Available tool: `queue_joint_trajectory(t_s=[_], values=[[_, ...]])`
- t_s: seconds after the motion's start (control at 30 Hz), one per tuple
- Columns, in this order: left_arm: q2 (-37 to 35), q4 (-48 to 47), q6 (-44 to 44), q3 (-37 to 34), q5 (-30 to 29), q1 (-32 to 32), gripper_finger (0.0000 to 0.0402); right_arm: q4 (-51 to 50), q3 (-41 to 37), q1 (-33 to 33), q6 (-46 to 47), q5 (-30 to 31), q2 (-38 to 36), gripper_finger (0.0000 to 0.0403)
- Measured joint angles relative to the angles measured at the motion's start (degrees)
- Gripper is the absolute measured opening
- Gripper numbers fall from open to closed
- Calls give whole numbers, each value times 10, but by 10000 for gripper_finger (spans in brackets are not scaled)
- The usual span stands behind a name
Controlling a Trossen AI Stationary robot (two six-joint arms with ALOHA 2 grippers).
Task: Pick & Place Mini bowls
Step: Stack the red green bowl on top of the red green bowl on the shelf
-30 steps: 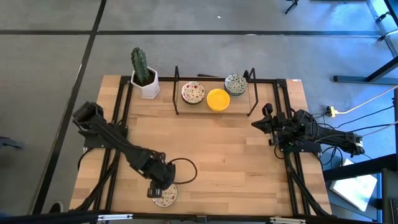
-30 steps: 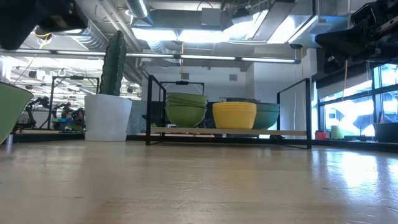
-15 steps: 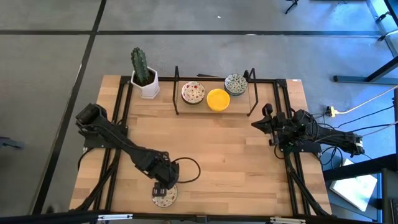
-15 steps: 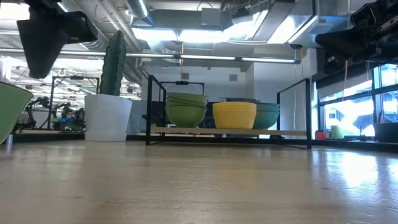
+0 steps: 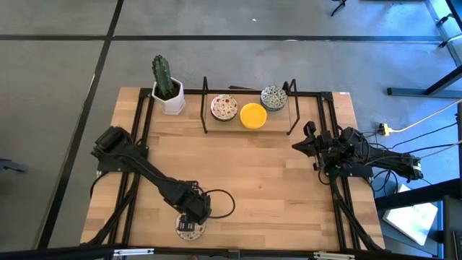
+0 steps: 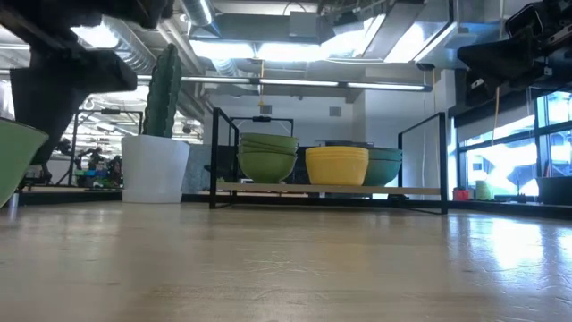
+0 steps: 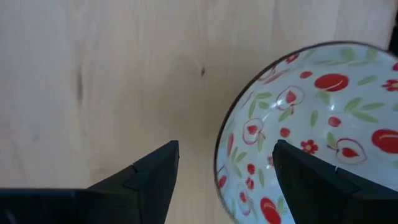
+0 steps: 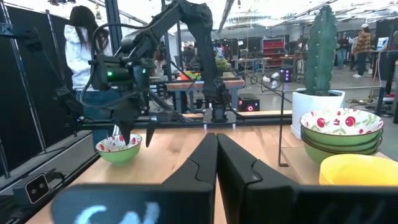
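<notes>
Bowls are what this job is about. Biggest is the desk (image 5: 260,173), wide and bare in the middle, so there is lots of room to move. At its far edge a black rack (image 5: 204,108) holds the stacked bowls (image 5: 252,114), with the cactus pot (image 5: 172,99) just beside it.

Near the front edge sits one red-speckled bowl (image 5: 190,227) alone. It looks about to be picked up. The left gripper (image 5: 193,217) hangs right over it, jaws wide apart, one either side of the rim, holding nothing.

The right gripper (image 5: 297,144) waits by the right edge, jaws together.

The bowl is close to the front edge, so lifting straight up seems safest.
</notes>
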Motion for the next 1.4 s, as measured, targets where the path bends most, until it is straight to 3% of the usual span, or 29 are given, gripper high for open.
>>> queue_joint_trajectory(t_s=[0.6, 0.73, 1.0, 1.4], values=[[44, 7, 61, 0, 5, 9, 242, 0, 0, 0, 1, 0, 0, 10], [44, 7, 72, 0, 7, 9, 187, 0, 0, 0, 2, 0, 0, 10], [38, 7, 100, 8, 25, 10, 17, 0, 0, 0, 17, 0, 0, 10], [7, -80, 184, 89, 25, 25, 9, 2, 0, 0, 19, 0, 0, 10]])
